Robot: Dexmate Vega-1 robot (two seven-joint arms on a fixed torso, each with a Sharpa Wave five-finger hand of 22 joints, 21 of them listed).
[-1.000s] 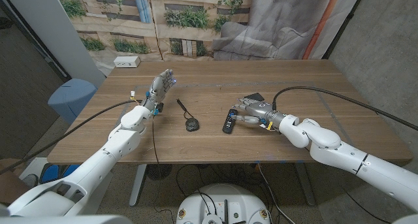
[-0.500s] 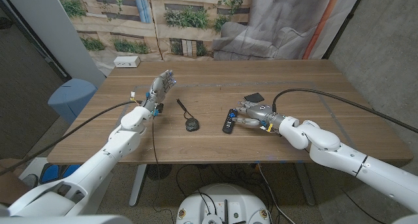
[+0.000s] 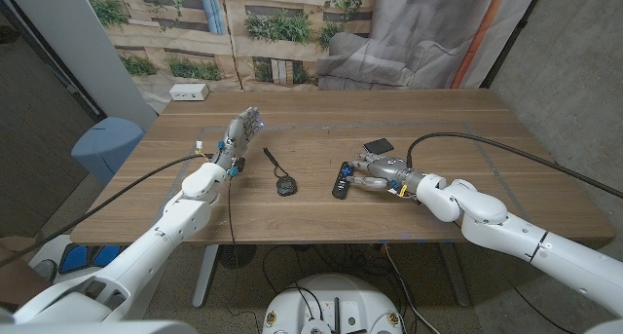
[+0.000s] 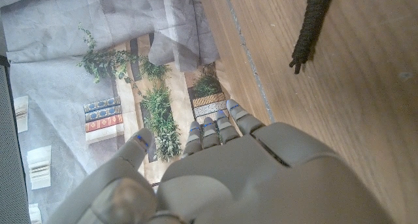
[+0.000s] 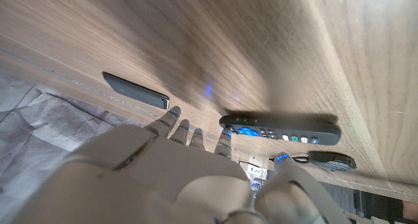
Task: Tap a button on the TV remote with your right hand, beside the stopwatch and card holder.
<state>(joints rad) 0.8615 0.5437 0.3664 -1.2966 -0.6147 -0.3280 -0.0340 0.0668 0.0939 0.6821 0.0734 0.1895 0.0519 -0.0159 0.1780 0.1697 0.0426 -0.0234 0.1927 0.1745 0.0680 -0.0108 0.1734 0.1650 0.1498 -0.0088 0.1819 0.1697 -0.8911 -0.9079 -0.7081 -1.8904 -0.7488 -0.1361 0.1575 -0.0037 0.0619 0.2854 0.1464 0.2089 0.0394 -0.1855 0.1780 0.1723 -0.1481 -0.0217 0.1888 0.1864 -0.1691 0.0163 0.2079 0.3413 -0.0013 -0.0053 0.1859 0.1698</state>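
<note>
The black TV remote (image 3: 341, 179) lies near the middle of the wooden table (image 3: 311, 115), also seen as remote (image 5: 281, 128). My right hand (image 3: 376, 171) sits just right of it, fingers (image 5: 223, 138) stretched toward its end; contact cannot be told. It holds nothing. The dark card holder (image 3: 379, 145) lies just behind that hand, seen as card holder (image 5: 135, 91). The black stopwatch (image 3: 284, 187) rests left of the remote with its cord (image 4: 312, 25) trailing away. My left hand (image 3: 239, 129) stands raised at the table's left, fingers extended, empty.
A white box (image 3: 189, 92) sits at the far left corner. A blue chair (image 3: 105, 144) stands off the table's left edge. A black cable (image 3: 506, 145) arcs over the table's right side to my right arm.
My right hand has pulled back slightly off the card holder, which now shows whole. Its fingers stay by the remote. The left hand has hardly moved.
</note>
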